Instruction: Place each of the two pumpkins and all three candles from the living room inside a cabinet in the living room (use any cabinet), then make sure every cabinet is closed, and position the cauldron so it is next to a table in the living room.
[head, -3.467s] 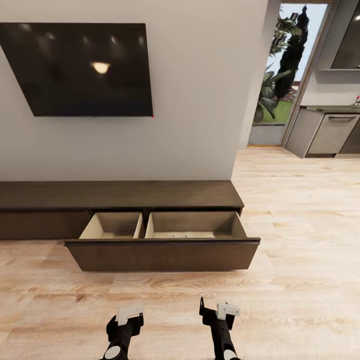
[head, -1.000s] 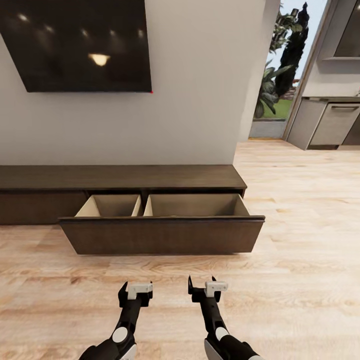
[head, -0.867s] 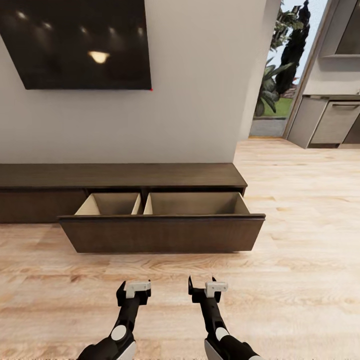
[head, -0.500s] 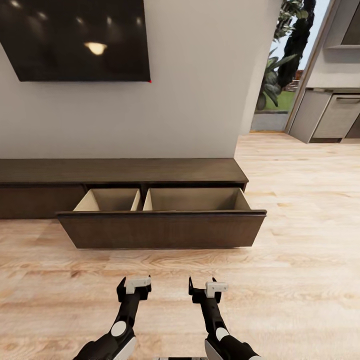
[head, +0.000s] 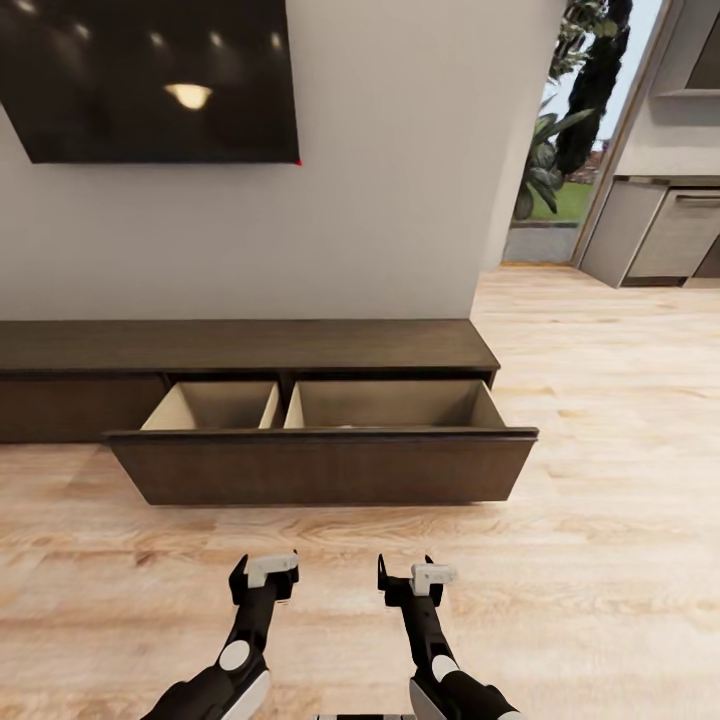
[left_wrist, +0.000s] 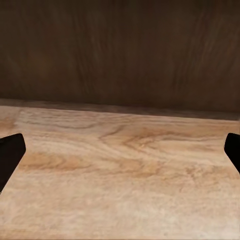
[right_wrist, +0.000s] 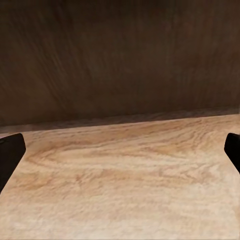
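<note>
Both arms reach forward side by side, left gripper (head: 264, 580) and right gripper (head: 412, 583) spread wide (nothing held).

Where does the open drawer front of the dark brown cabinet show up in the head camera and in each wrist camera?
Head view: the drawer front spans the middle, pulled out from the cabinet, ahead of both grippers.
Left wrist view: the drawer front is the dark wood band beyond the fingertips.
Right wrist view: the drawer front is the same dark band.
Shared landmark: the light wood floor meeting the front's lower edge.
</note>
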